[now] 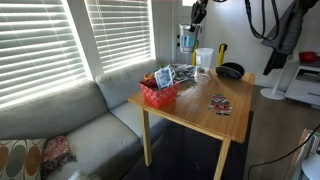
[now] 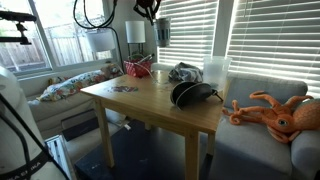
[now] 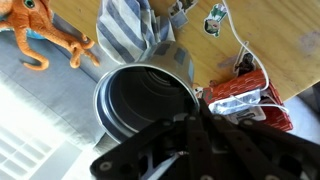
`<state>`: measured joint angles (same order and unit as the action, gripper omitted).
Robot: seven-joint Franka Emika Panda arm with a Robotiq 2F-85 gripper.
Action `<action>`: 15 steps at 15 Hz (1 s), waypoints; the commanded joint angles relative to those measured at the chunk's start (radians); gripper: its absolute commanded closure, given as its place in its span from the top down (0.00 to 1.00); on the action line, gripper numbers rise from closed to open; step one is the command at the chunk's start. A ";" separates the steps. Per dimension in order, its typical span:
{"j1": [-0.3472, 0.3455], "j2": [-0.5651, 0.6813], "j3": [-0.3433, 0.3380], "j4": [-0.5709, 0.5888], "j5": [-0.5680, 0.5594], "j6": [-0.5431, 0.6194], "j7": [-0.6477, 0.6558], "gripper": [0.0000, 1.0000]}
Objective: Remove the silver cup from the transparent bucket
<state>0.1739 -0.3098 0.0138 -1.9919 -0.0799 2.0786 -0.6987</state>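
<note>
Gripper hangs high over the far side of the wooden table, clenched on the silver cup. The cup is in the air, clear of the tabletop and fully out of the transparent bucket.

In both exterior views the cup sits just under the black fingers, touching nothing else. The bucket stands upright on the table below the cup and to the right of it. In an exterior view the gap to the bucket reads wider, with the cup well up and to the left, below the gripper.

Wrist view: the cup fills the middle of the frame, its open mouth turned toward the camera and its inside dark and grey. The gripper comes in from the bottom edge and its fingers close together at the cup's rim. I cannot tell how the pads sit on the wall.

Other items:
- Red mesh basket stands at the near left corner of the table and holds mixed packets; it also shows at the right in the wrist view.
- Grey striped cloth lies bunched beside the bucket.
- Black bowl sits on the far right of the table, apart from the bucket.
- Orange octopus toy lies on the grey sofa next to the table.
- Closed white blinds hang behind the sofa.
</note>
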 commanded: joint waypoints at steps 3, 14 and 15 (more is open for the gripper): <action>0.010 0.005 -0.007 -0.007 0.053 0.018 -0.051 0.01; 0.033 0.106 0.015 -0.132 0.099 0.224 -0.287 0.01; 0.032 0.113 0.015 -0.139 0.112 0.231 -0.310 0.01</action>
<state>0.2054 -0.2066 0.0281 -2.1048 -0.0149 2.2702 -0.9282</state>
